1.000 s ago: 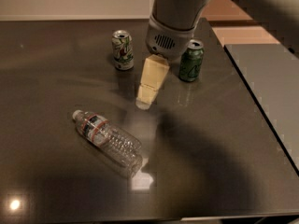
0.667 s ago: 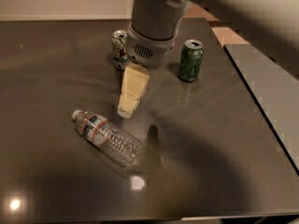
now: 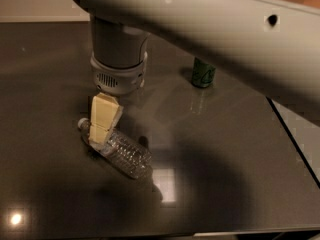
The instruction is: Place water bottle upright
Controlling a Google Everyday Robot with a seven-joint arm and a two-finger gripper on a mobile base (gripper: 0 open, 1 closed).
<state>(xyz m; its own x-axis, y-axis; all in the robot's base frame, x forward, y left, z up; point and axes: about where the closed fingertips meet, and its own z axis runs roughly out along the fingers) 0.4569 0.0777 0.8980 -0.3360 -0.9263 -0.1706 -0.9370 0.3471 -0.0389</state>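
A dark, glossy surface (image 3: 240, 159) fills most of the view, with a strip of pale wall (image 3: 30, 1) beyond its far edge at upper left. Two bright reflections sit on the near part of the surface, one small and round at lower left and one squarish near the centre.

The robot's grey arm (image 3: 210, 24) crosses the top of the view from the right and ends in a round wrist housing. From this the cream-coloured pincer (image 3: 101, 141) hangs downward.

The water bottle (image 3: 127, 156) lies on its side on the surface, left of centre. Its white cap points to the upper left and its clear ribbed body runs to the lower right.

The pincer is at the bottle's cap end, covering the neck and the label area (only the cap and the ribbed body show on either side). We cannot tell whether it is open, closed or gripping the bottle.

A green can (image 3: 203, 75) stands upright farther back, well apart from the bottle, with its top hidden by the arm.
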